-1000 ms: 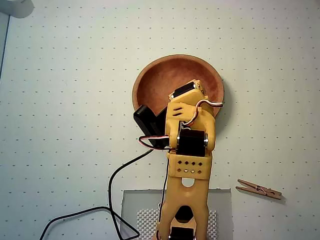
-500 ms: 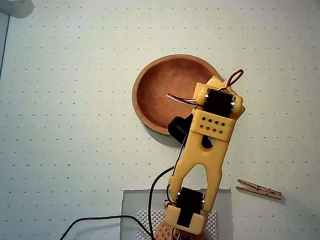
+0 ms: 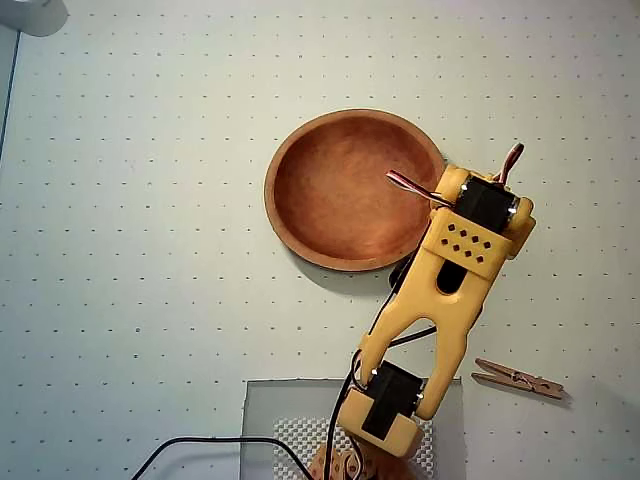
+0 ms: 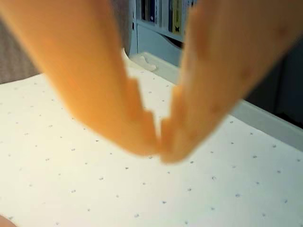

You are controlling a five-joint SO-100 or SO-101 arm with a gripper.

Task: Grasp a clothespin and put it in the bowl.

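In the wrist view the tool (image 4: 160,150) has its two orange fingers (image 4: 118,109) drawn together, tips meeting, with nothing between them, above the dotted bench (image 4: 71,189). In the overhead view the clothespin (image 3: 517,378) lies flat on the bench to the right of the arm's base, well apart from the wooden bowl (image 3: 345,190), whose right edge the yellow arm (image 3: 450,290) overlaps.

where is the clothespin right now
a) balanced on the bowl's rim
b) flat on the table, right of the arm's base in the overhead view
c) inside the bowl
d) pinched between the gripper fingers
b: in the overhead view the clothespin lies flat on the dotted table, well clear of the empty bowl, and the wrist view shows the gripper closed with nothing in it.
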